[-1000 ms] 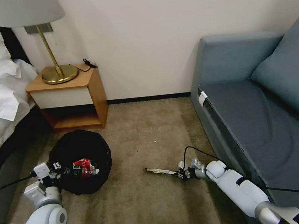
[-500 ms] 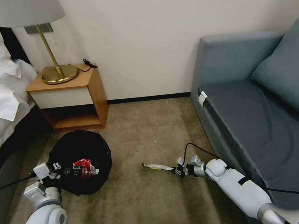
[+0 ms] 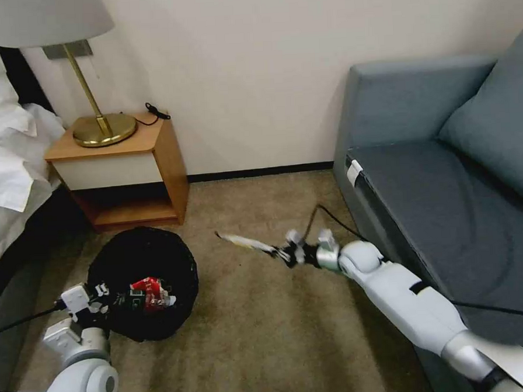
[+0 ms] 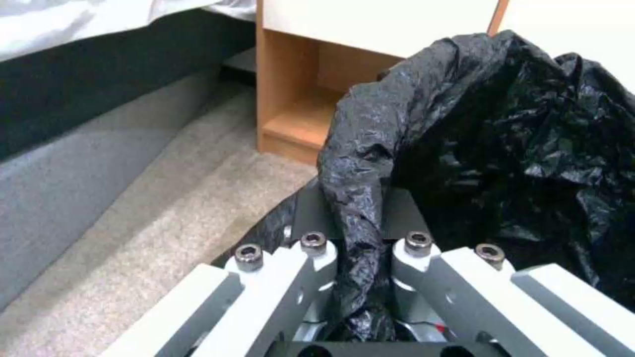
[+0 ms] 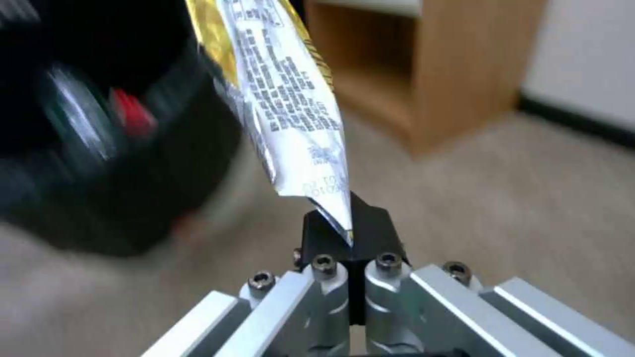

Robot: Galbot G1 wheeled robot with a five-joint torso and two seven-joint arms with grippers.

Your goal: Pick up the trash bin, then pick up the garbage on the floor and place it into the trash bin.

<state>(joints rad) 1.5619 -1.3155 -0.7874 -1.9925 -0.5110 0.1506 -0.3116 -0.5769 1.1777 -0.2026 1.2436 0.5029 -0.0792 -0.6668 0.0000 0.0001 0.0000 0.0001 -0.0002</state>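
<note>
The left gripper pinches the rim of the black bag lining the trash bin, which sits near the nightstand. Further right, the right gripper grips a snack wrapper above the carpet.

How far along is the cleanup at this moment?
Done: left gripper grips the trash bin by its bag edge, red packet inside. In hand: right gripper holds the snack wrapper above the carpet, short of the bin. Left: dropping it in.
</note>
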